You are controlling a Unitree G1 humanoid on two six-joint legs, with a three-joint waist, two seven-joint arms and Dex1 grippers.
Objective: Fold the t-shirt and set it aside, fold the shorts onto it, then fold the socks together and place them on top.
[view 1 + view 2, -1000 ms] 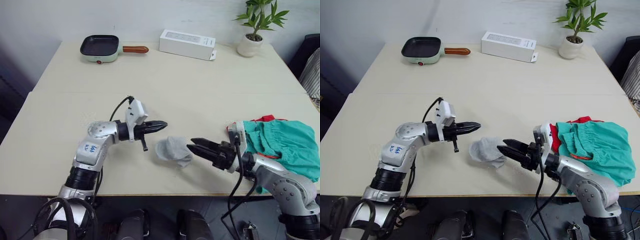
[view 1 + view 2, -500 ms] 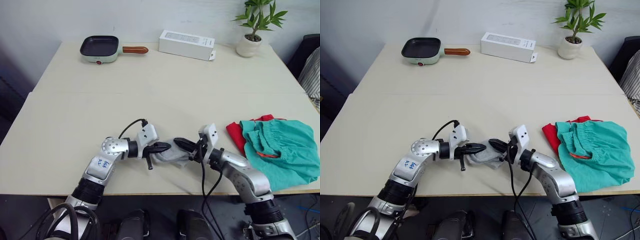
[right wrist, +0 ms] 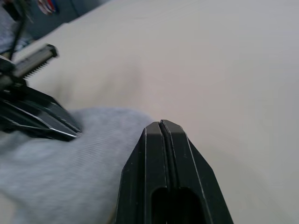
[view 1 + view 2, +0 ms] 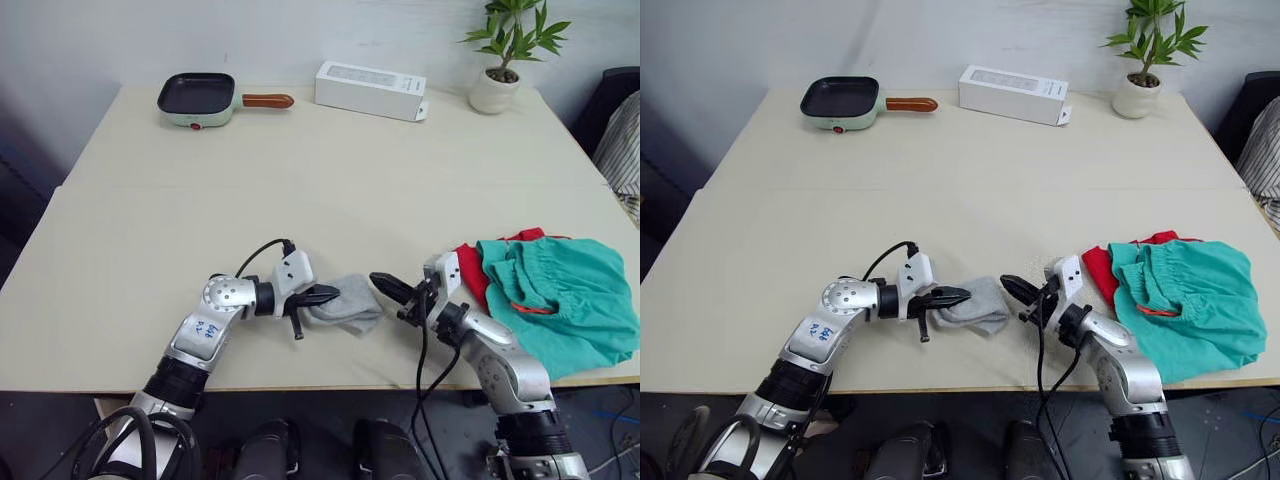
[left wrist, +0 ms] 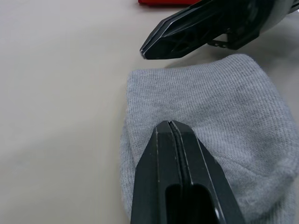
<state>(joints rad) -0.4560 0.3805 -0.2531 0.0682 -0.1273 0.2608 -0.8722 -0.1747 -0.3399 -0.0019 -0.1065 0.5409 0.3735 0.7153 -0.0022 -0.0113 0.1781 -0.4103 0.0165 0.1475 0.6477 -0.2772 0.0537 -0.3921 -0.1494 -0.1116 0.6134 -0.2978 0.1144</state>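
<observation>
Fingers of my left gripper were pressed together, with the tip lying on the near edge of the socks; whether any knit was caught between them I could not tell. Fingers of my right gripper were pressed together too and held nothing. Half a second before, that right tip was touching the socks from the other side; now it had drawn back toward my right and stood just beside the grey bundle, with a strip of bare desk between them. The left gripper had hardly moved in that time.

The socks lay as one small folded bundle near the front edge of the desk, between my two grippers. To my right lay the shorts on top of the t-shirt, whose red edge showed from under them.

I judged that the folding of the socks was finished or almost finished. What remained was to lift the bundle and place it on the shorts.
</observation>
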